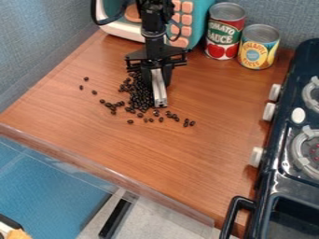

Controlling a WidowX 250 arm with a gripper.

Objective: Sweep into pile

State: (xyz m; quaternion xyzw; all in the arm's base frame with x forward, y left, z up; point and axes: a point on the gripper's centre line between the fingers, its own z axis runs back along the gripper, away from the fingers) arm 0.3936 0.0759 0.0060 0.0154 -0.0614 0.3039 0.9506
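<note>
Claw (157, 79) pinches bar (159, 93) tip-down beside beans (140, 95), presumably for sweeping | strays (130, 122) around beans need drawing in | 2 cans (242, 44) beyond beans, likely clear of strokes

The red can (224, 35) reads "TOMATO SAUCE", yellow can (257, 50) "PINEAPPLE SLICES".

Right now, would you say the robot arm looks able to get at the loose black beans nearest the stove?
Probably yes: the arm hangs close to those black beans, with just a few other beans between, and the stove stands well clear.
</note>
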